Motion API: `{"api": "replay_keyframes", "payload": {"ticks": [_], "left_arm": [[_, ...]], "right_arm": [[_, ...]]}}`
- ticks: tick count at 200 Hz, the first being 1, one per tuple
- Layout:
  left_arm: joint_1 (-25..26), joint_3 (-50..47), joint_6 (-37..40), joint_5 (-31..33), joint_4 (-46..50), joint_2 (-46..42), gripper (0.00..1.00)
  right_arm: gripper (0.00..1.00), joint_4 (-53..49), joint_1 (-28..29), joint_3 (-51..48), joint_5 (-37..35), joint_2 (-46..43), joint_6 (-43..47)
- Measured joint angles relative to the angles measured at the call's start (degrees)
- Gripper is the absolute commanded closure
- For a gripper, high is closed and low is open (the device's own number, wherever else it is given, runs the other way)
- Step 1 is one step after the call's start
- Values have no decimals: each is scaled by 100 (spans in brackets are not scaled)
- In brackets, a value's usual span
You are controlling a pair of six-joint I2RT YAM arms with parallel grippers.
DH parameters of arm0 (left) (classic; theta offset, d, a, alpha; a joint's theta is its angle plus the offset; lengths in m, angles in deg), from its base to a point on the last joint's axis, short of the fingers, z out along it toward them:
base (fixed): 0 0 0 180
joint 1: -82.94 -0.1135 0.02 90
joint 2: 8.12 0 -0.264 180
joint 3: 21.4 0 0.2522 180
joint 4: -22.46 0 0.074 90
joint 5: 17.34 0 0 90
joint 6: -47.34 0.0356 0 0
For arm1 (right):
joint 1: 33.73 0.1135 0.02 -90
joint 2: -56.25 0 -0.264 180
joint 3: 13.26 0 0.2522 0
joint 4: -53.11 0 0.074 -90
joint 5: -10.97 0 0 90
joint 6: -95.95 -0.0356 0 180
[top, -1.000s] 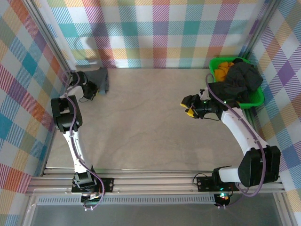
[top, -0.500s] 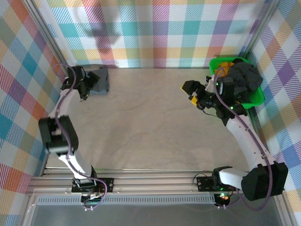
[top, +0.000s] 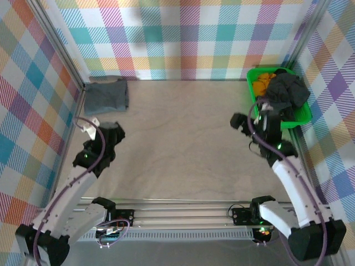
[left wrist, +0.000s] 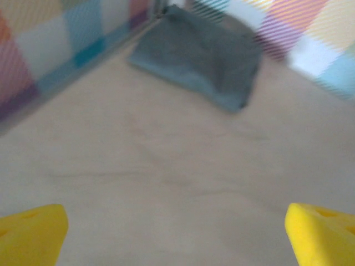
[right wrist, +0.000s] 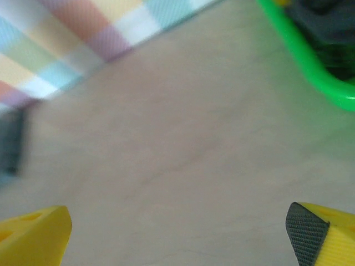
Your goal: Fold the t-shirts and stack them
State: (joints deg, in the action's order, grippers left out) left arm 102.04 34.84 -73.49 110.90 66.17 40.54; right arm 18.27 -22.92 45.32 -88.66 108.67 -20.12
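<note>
Folded charcoal-grey cotton t-shirt [top: 106, 95] lay released in the far-left corner. Both arms had backed off, left gripper [left wrist: 177, 235] and right gripper [right wrist: 177, 235] wide open, empty. Crumpled dark t-shirts [top: 285, 94] remained in the bright green plastic bin [top: 249, 82].

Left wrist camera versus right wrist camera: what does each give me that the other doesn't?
Left wrist: the folded dark grey cotton t-shirt lying in the corner by the plaid wall. Right wrist: the bright green plastic bin's rim, dark cloth inside; a dark smear at left is too blurred to name. Both: beige tabletop, and yellow fingertips spread wide on the left gripper and right gripper.
</note>
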Motion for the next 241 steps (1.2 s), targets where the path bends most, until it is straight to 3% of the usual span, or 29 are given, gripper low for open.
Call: {"api": "replay_keyframes", "payload": {"ticks": [24, 56, 109, 154, 186, 241], "left_arm": [[-35, -1526, 1005, 74, -723, -662, 0], [-452, -2874, 1869, -199, -2159, -678, 0], [-1462, -2702, 2253, -1276, -4642, 1458, 0], [-1655, -2065, 2433, -2033, -6398, 3432, 0], [-1572, -2181, 2730, -2409, -7569, 3967, 0], [-1537, -2074, 2835, -2424, -7689, 4065, 0]], "right_arm": [[0, 702, -44, -1453, -796, -85, 968], [0, 1764, -177, -1934, -1145, 728, 1672], [0, 3995, -520, -2310, -713, 1945, 2105], [0, 5637, -922, -2199, -74, 2953, 2208], [0, 6535, -1049, -2337, 260, 3510, 2227], [0, 6806, -1040, -2347, 330, 3519, 2249]]}}
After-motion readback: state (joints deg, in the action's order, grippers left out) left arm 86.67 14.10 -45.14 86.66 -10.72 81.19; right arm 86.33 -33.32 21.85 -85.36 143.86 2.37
